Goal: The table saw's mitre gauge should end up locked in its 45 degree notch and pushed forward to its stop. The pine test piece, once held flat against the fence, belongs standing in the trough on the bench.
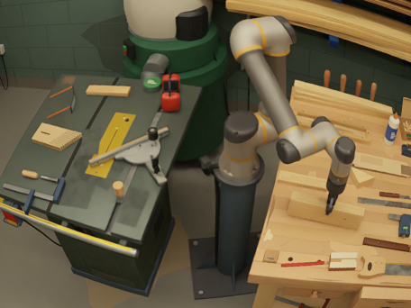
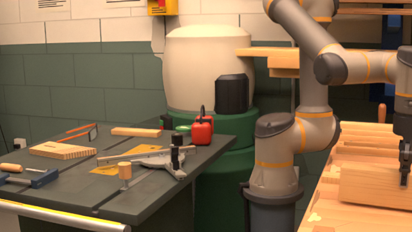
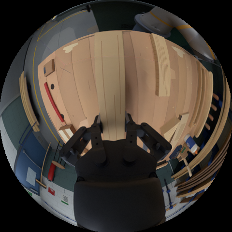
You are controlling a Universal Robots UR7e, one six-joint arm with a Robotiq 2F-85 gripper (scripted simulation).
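My gripper [image 1: 330,208] [image 2: 403,180] [image 3: 112,123] points straight down over the workbench on the right. The pine test piece [image 1: 325,209] [image 2: 373,185] [image 3: 111,96], a pale thick block standing on its long edge on the bench top, is clamped between my fingers near its middle. The mitre gauge [image 1: 137,151] [image 2: 154,156] sits far to the left on the table saw, its grey fence bar angled across the yellow insert, with a black knob on top. The trough lies further back on the bench.
Behind the bench a rack [image 1: 335,106] of boards and chisel handles lines the wall, with a glue bottle [image 1: 391,128] at the right. Rulers, a saw and a red pencil [image 1: 302,264] lie along the bench's front. A pair of red ear defenders stands on the saw table.
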